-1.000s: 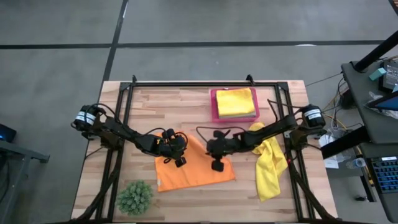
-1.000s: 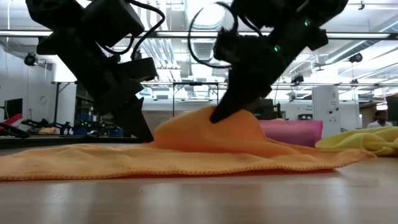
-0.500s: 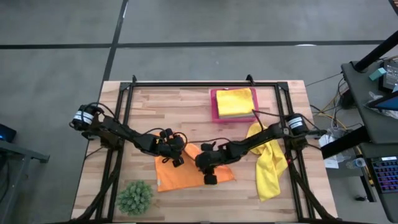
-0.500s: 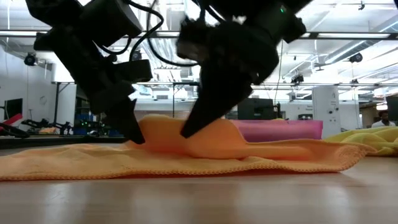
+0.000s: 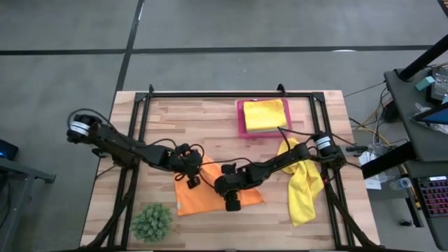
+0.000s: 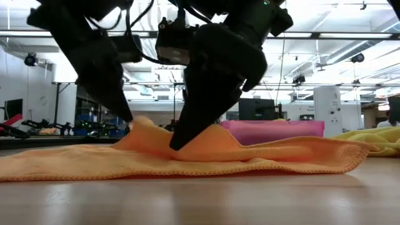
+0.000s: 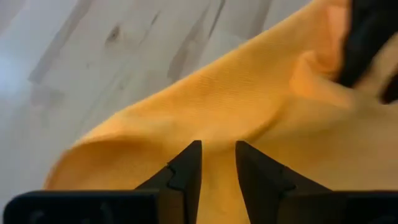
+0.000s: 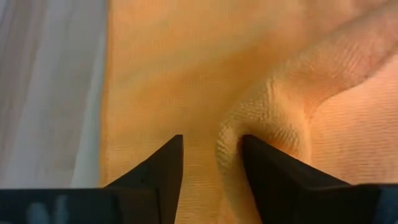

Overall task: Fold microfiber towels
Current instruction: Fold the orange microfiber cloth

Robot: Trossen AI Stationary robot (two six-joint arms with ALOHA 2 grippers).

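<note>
Right tool (image 5: pixel 225 187) farther across orange towel (image 5: pixel 203 199)

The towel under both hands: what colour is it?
Orange towel, plain; clearest in the right wrist view.

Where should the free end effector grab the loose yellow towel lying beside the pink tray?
Probably the near end of the yellow towel. It drapes in a crumpled strip from beside the pink tray toward the table's near edge, and the right arm crosses its upper part, so only the lower end is clear. Come down from above and pinch a raised wrinkle or corner there.
</note>
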